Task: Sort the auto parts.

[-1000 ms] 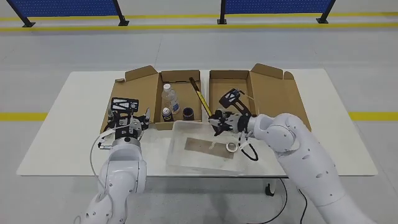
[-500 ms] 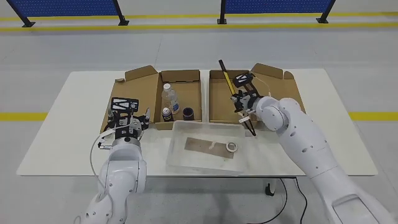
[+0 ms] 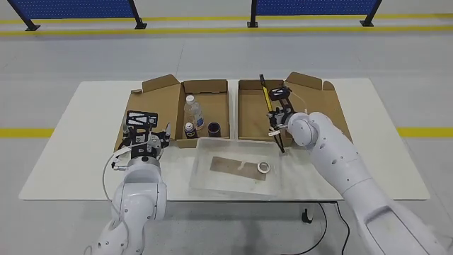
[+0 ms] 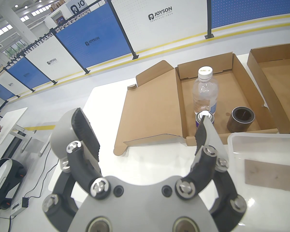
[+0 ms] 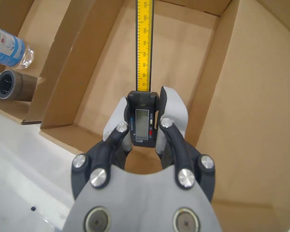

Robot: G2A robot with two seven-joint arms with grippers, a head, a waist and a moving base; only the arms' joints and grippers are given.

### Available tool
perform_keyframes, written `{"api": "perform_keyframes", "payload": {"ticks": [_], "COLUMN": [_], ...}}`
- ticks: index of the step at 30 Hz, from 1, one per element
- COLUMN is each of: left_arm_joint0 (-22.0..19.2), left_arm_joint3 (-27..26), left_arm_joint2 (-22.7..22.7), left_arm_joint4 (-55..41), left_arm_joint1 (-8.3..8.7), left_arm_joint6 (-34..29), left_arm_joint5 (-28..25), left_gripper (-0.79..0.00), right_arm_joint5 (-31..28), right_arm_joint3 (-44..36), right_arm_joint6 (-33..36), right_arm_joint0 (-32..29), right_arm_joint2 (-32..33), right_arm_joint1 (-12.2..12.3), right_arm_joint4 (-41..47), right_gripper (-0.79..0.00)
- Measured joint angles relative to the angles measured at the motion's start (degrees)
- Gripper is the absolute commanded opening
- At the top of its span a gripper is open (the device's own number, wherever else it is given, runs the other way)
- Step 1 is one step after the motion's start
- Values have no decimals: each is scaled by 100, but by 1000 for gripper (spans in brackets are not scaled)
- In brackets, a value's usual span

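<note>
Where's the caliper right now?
The caliper is gripped in the right hand, held over the right cardboard box, just beyond the clear tray in the top view.

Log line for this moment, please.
right gripper: shut on caliper, over right box | left gripper: open, beside left box | clear tray: holds ring

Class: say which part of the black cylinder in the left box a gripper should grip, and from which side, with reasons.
Probably the outer wall of the cylinder, from straight above: it stands upright, open end up, and the box wall close in front would likely block a sideways approach.
</note>
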Motion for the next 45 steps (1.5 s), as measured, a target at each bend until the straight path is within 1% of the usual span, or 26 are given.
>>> {"api": "perform_keyframes", "payload": {"ticks": [3,4,5,6,7,8,9,15,20,24,27,32,36,42,45], "left_arm_joint0": [0,0,0,0,0,0,0,0,0,0,0,0,0,0,0], "left_arm_joint3": [0,0,0,0,0,0,0,0,0,0,0,0,0,0,0], "left_arm_joint2": [0,0,0,0,0,0,0,0,0,0,0,0,0,0,0], "left_arm_joint4": [0,0,0,0,0,0,0,0,0,0,0,0,0,0,0], "left_arm_joint1": [0,0,0,0,0,0,0,0,0,0,0,0,0,0,0], "left_arm_joint6": [0,0,0,0,0,0,0,0,0,0,0,0,0,0,0], "left_arm_joint5": [0,0,0,0,0,0,0,0,0,0,0,0,0,0,0], "left_gripper": [0,0,0,0,0,0,0,0,0,0,0,0,0,0,0], "right_arm_joint5": [-26,-31,-34,-40,-45,-46,-55,-131,-317,-518,-780,-1228,-1391,-1531,-1542], "right_arm_joint3": [146,205,248,291,349,387,420,626,708,559,285,-520,-1370,-2888,-3684], "right_arm_joint6": [-30,-28,-30,-32,-28,-27,-32,-82,-160,-250,-332,-167,171,840,1252], "right_arm_joint0": [23,40,57,74,98,117,133,246,363,460,512,465,266,-367,-823], "right_arm_joint2": [-66,-88,-100,-112,-127,-136,-144,-179,-174,-158,-118,22,225,654,877], "right_arm_joint1": [-75,-101,-118,-135,-157,-172,-188,-270,-299,-292,-251,-114,25,246,350], "right_arm_joint4": [77,89,93,98,99,99,103,72,-43,-229,-380,-862,-1143,-1343,-1336], "right_gripper": [-785,-720,-616,-480,-320,-22,0,0,0,0,0,0,0,0,0]}}
